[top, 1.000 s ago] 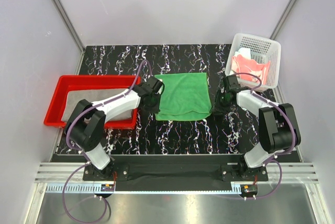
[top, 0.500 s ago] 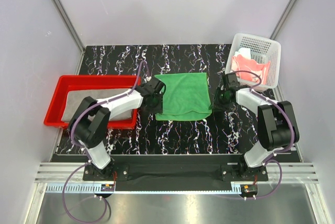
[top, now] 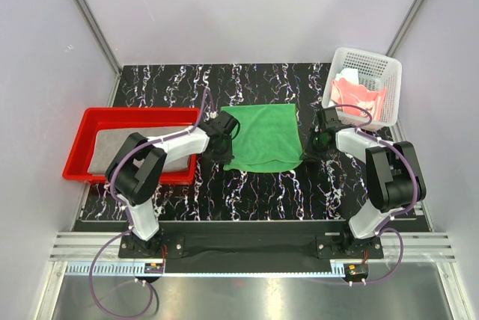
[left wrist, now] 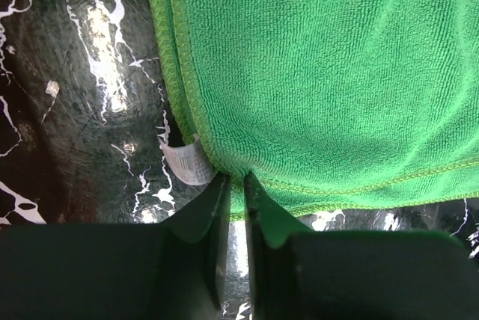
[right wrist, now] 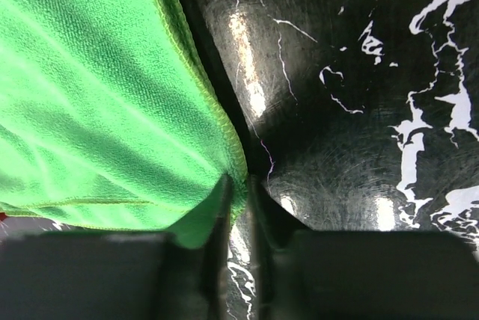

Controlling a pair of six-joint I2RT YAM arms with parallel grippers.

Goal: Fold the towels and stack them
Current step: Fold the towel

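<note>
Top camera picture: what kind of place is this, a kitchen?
Probably a robot test booth, not a kitchen: plain walls and metal rails box in a black marbled table, a left arm and right arm are bolted at its near edge, and a green towel is laid out.

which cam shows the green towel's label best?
Left wrist: the white label sticks out from the green towel beside the left claw. Top external and right wrist show the towel, no label.

Green towel [left wrist: 322, 73] fuzzy terry cloth; table [right wrist: 359, 73] glossy black marble-look.
</note>
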